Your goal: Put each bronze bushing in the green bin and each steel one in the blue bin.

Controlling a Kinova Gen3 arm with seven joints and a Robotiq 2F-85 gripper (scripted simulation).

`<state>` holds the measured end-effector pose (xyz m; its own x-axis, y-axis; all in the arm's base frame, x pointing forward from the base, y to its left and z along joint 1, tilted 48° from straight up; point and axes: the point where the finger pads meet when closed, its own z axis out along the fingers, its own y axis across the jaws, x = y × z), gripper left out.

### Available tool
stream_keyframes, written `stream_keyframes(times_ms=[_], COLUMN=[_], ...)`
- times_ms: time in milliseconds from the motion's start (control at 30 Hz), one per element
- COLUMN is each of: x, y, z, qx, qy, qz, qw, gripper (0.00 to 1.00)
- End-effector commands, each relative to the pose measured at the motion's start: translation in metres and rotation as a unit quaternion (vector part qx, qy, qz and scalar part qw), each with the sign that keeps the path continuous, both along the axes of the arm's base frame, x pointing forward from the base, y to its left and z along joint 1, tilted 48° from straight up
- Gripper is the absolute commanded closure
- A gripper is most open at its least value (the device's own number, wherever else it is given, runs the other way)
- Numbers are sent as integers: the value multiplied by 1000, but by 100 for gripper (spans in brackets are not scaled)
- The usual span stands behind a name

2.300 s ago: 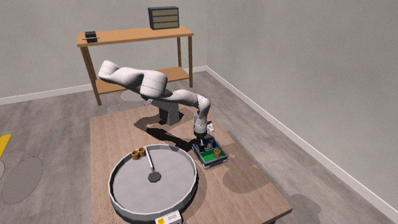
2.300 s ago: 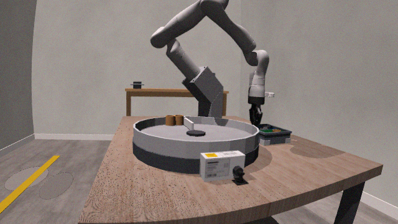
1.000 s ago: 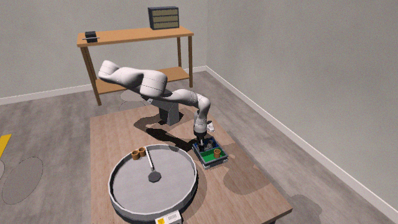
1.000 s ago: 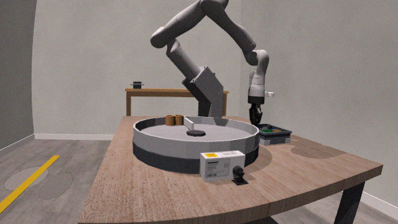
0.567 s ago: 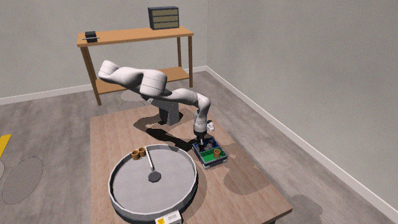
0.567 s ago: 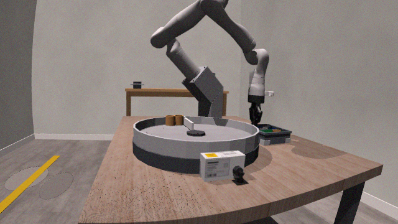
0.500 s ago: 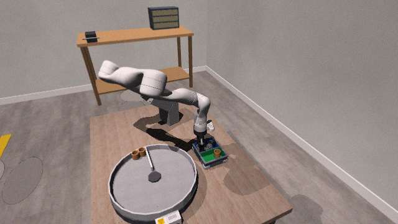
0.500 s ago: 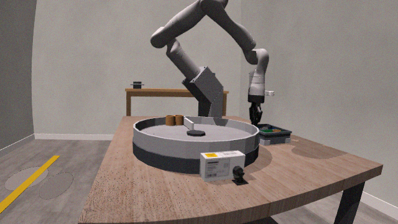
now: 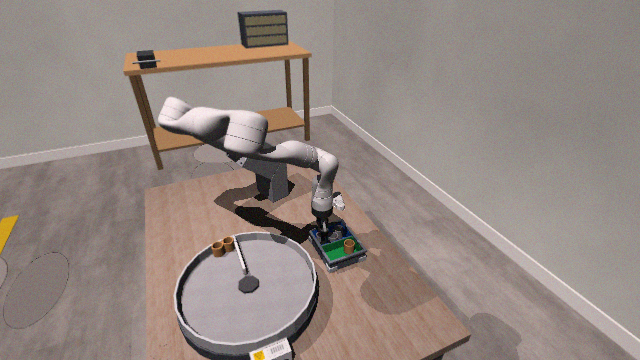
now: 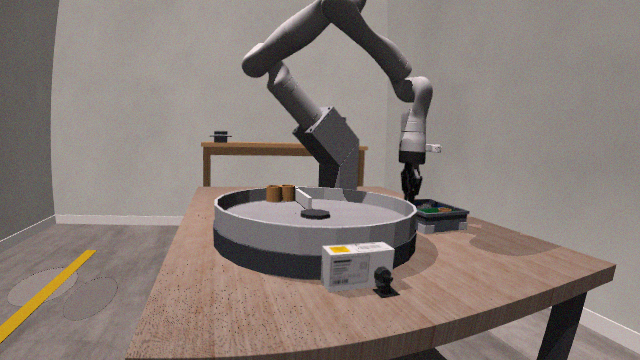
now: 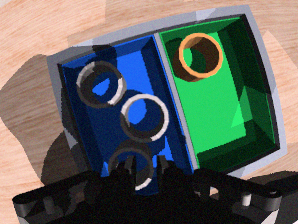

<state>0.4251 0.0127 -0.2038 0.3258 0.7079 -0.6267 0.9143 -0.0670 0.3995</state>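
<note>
A rounded white arm [image 9: 247,137] [image 10: 295,40] has thin seams [image 9: 246,126] [image 10: 414,131], a grey mount [image 9: 280,184] [image 10: 332,140], seemingly black fingers [image 9: 324,235] [image 10: 410,191].

We see plain grey matte walls [image 9: 475,100] [image 10: 150,100] meeting in a corner, edged below by a white baseboard [image 9: 425,185] [image 10: 115,219]. The grey wood-grain floor [image 9: 100,200] [image 10: 125,250] bears a yellow painted stripe [image 9: 7,231] [image 10: 47,295]. Against the back wall we note an orange-brown wooden workbench [image 9: 205,59] [image 10: 260,147] with a lower shelf, supporting a dark cabinet with three tan drawers [image 9: 265,29]. Shadows mark the floor.
</note>
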Motion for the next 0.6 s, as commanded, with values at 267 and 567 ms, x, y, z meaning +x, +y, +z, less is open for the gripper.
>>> stream_keyframes(times_ms=[267, 567], x=[0, -1], y=[4, 5], z=[3, 4], qx=[1, 1], qy=[0, -1], qz=[1, 1], qw=[1000, 1000], gripper=[81, 81])
